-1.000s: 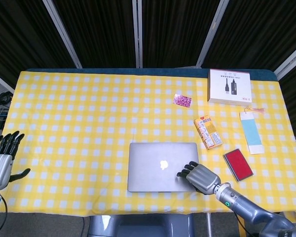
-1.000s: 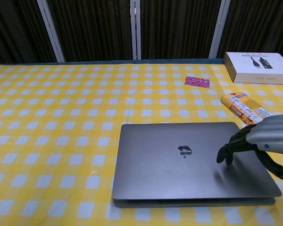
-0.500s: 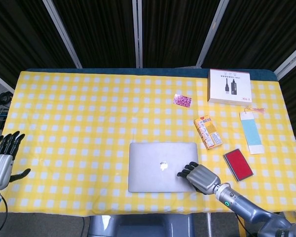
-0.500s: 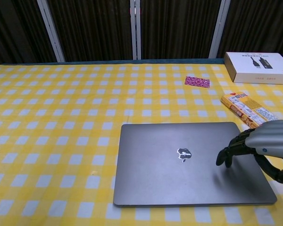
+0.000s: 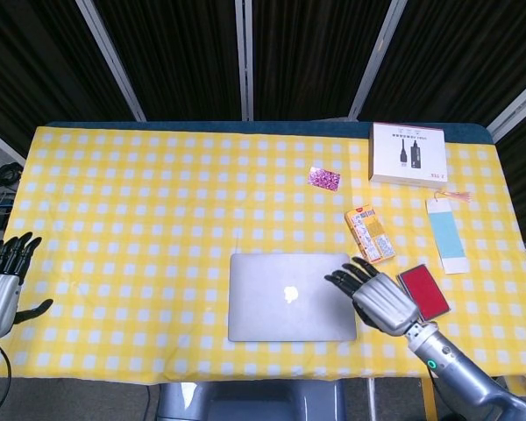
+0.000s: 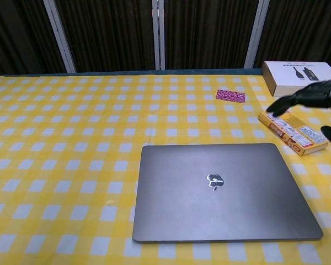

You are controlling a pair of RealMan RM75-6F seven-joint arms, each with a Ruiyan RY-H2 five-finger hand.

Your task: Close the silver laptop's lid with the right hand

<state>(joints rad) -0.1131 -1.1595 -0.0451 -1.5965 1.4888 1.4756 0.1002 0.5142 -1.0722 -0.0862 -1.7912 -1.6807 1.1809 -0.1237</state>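
Note:
The silver laptop [image 5: 289, 296] [image 6: 220, 190] lies flat on the checked cloth near the front edge, its lid down and its logo facing up. My right hand [image 5: 381, 298] [image 6: 311, 96] hovers above the laptop's right edge, lifted off the lid, fingers spread and holding nothing. My left hand [image 5: 2, 281] hangs open beyond the table's left edge, seen only in the head view.
An orange snack box [image 5: 370, 234] [image 6: 292, 131] and a red case [image 5: 423, 290] lie right of the laptop. Farther back sit a white product box [image 5: 408, 154] [image 6: 300, 77], a blue bookmark [image 5: 445, 234] and a pink patterned card [image 5: 323, 179] [image 6: 230, 96].
The lid went from slightly ajar to fully flat. My right hand then lifted off it, rose and drew right, its fingers spreading.

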